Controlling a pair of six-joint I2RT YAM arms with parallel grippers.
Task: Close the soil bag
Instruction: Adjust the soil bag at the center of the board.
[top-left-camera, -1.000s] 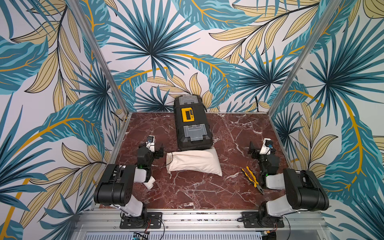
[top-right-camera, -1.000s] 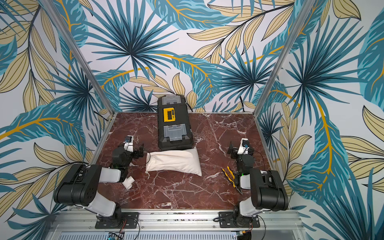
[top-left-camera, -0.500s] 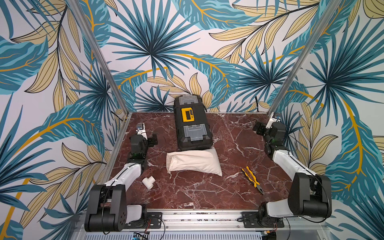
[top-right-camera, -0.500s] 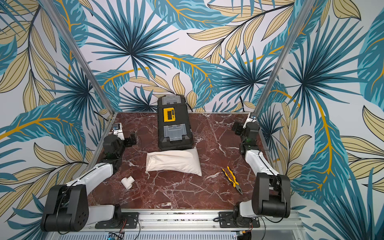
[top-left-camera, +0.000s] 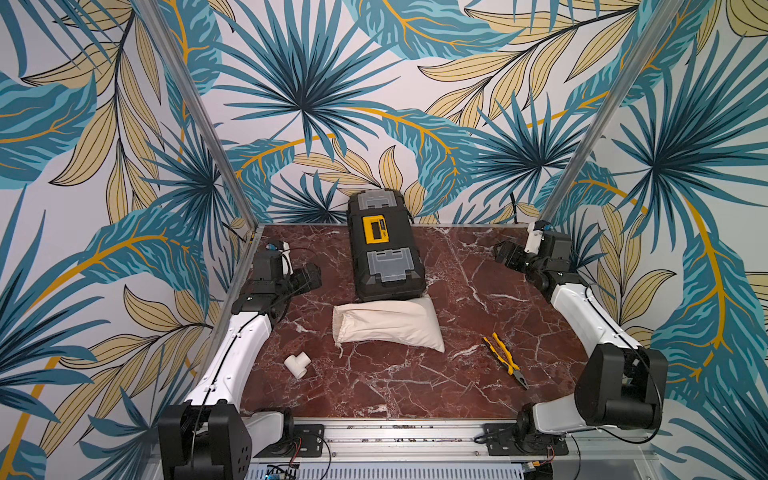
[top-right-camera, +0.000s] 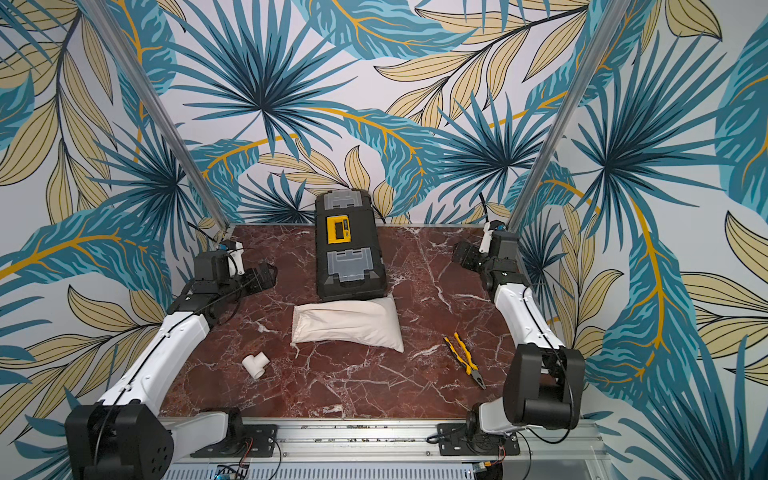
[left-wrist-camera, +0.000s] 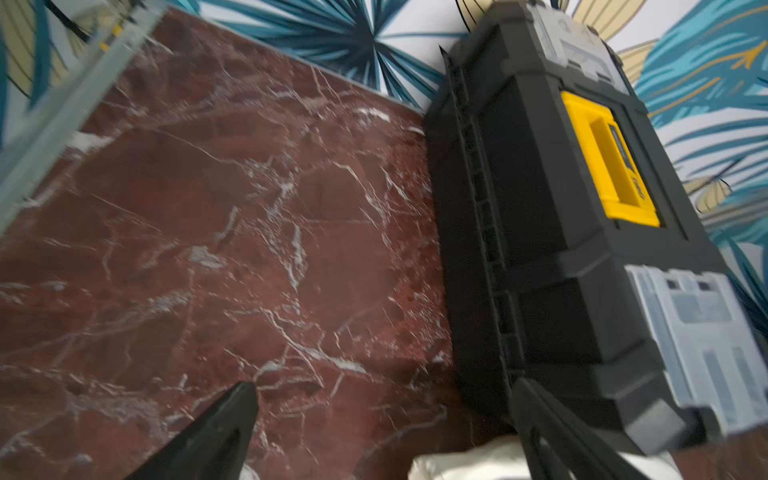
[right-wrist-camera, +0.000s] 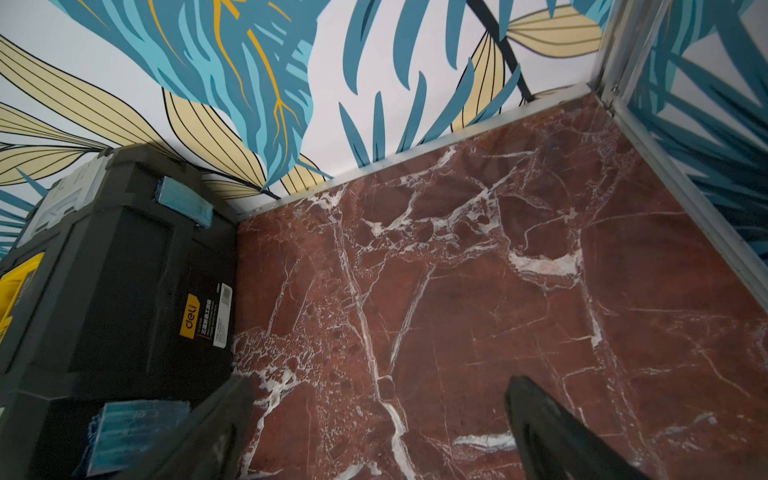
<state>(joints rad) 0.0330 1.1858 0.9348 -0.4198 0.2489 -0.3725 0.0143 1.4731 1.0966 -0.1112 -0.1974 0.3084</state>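
A: Where does the soil bag lie?

B: In both top views the soil bag (top-left-camera: 386, 322) (top-right-camera: 347, 322) lies flat in the middle of the red marble table (top-left-camera: 415, 386). Its far long edge touches the near end of the black toolbox (top-left-camera: 384, 245). It is a plump, lightly creased, cream-white cloth sack, and one corner points toward the yellow-handled pliers (top-left-camera: 505, 359).

A: And its mouth?

B: The gathered hem (top-left-camera: 337, 328) faces the left arm's side. A thin cord (top-left-camera: 340, 351) trails from it onto the marble, near the white pipe tee (top-left-camera: 298, 363). I cannot tell how tightly it is drawn.

A: The arms?

B: The left gripper (top-left-camera: 309, 276) hangs beside the toolbox, apart from the bag. The right gripper (top-left-camera: 509, 255) sits near the far corner on its own side, well apart from the bag.

A: The left wrist view?

B: The left gripper (left-wrist-camera: 382, 384) is spread wide and empty, with bare marble between its fingers (left-wrist-camera: 220, 432). The toolbox (left-wrist-camera: 540, 208) runs alongside. A blurred patch of the soil bag (left-wrist-camera: 465, 461) shows by one finger.

A: The right wrist view?

B: The right gripper (right-wrist-camera: 378, 382) is also spread wide and holds nothing. There is marble between its fingers, and the labelled toolbox (right-wrist-camera: 124, 270) is beside one of them.
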